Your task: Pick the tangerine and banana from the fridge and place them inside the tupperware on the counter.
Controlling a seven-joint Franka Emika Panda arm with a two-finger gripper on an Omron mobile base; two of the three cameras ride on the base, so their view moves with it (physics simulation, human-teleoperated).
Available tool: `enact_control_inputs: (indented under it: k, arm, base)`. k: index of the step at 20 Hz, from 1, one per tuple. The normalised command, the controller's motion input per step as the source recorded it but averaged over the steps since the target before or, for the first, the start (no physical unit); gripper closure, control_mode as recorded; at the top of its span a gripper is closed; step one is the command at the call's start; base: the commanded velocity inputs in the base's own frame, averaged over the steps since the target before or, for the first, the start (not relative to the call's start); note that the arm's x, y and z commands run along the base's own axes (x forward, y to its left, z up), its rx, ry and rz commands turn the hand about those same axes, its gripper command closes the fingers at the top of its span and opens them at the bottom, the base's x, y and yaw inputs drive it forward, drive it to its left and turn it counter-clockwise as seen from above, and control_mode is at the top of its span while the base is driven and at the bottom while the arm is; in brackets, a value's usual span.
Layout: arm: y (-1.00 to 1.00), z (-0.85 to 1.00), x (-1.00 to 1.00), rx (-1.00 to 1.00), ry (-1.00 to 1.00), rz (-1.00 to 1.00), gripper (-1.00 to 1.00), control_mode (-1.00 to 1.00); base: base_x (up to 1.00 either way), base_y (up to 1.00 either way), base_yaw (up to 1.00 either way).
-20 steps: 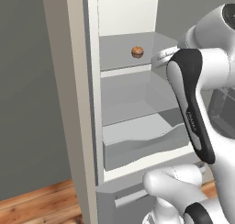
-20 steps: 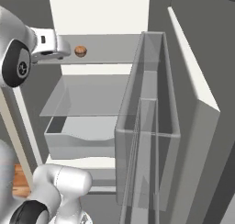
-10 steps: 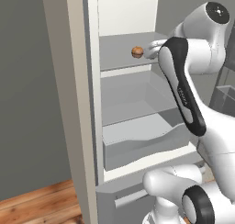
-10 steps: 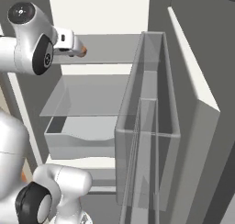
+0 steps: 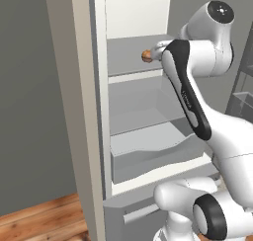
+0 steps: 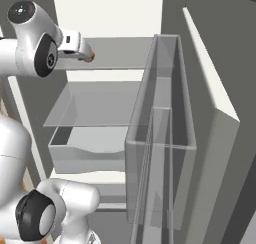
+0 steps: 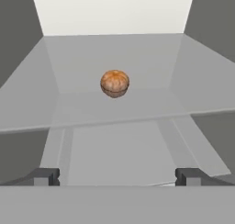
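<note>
I have the claw (image 7: 117,176) spread wide and holding nothing, its 2 dark tips standing at either side of the hand view with a broad gap between them. I judge that gap is set so the tangerine (image 7: 114,83) can pass between the tips without being nudged.

The tangerine sits straight ahead of the claw, centred between the tips but still apart from them, resting on the upper shelf (image 7: 114,53) of the fridge (image 5: 84,111). It lies a little way in from the shelf's front edge, so the claw has to reach in over that edge before it can close. From the left base view the fruit (image 5: 146,56) shows just beyond the hand, and from the right base view only a sliver of orange (image 6: 91,58) peeks past the end of the wrist.

The arm is stretched level with that shelf, which looks to me like a deliberate horizontal approach: the shelf space is low, so coming in from the front is the way that fits. Below the claw are a second shelf (image 6: 95,105) and the grey drawer (image 5: 153,153). The door (image 6: 200,118) stands open to the claw's right, its clear bin (image 6: 160,138) holding nothing I can see. I cannot make out the banana.

My next move, as I judge it, is a short push forward, then closing on the fruit.
</note>
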Motion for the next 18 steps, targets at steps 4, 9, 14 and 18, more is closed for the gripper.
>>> enact_control_inputs:
  k: [4, 9, 14, 18]
  arm:
    - [0.0, -0.06, 0.31, 0.0, 0.01, 0.0, -1.0, -1.0]
    - [0.0, -0.1, 0.4, 0.0, 0.0, 0.0, -1.0, -1.0]
    - [0.0, -0.08, 0.34, 0.0, 0.0, 0.0, -1.0, -1.0]
    - [0.0, -0.07, 0.29, 0.0, 0.0, 0.0, -1.0, -1.0]
  base:
    - [0.0, 0.0, 0.0]
    - [0.0, 0.0, 0.0]
    - [0.0, 0.0, 0.0]
    - [0.0, 0.0, 0.0]
